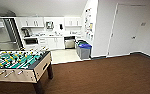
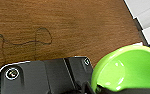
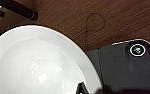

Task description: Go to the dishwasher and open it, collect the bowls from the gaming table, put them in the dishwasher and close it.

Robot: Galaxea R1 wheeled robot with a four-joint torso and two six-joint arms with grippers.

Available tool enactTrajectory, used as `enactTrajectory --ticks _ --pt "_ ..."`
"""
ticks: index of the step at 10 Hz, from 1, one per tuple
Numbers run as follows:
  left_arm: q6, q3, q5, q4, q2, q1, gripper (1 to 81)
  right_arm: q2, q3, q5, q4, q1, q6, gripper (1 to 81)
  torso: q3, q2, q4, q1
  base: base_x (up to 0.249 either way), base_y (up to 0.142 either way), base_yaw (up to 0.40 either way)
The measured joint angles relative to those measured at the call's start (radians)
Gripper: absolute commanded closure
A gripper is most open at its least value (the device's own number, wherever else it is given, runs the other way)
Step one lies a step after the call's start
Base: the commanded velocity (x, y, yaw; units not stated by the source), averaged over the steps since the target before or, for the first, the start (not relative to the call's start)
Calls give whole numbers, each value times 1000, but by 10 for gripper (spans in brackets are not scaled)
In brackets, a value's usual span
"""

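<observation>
Each arm's jaws are clamped on a bowl rim, glossy green bowl left, wide white bowl right; either may slip during travel to the distant brushed-steel dishwasher.

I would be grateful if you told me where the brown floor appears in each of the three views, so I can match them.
Head view: the brown floor spreads across the foreground, beside the football table.
Left wrist view: it lies behind the green bowl.
Right wrist view: it lies beyond the white bowl.
Shared landmark: the floor's brown grain; the dark skirting along its edge also shows in the left wrist view.
</observation>
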Motion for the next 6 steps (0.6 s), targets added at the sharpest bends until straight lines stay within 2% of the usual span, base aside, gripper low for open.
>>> enactTrajectory --ticks 6 --pt "0 -13 -11 0 8 0 811 14 -9 0 -6 2 0 811 0 0 0 1 143 0 0"
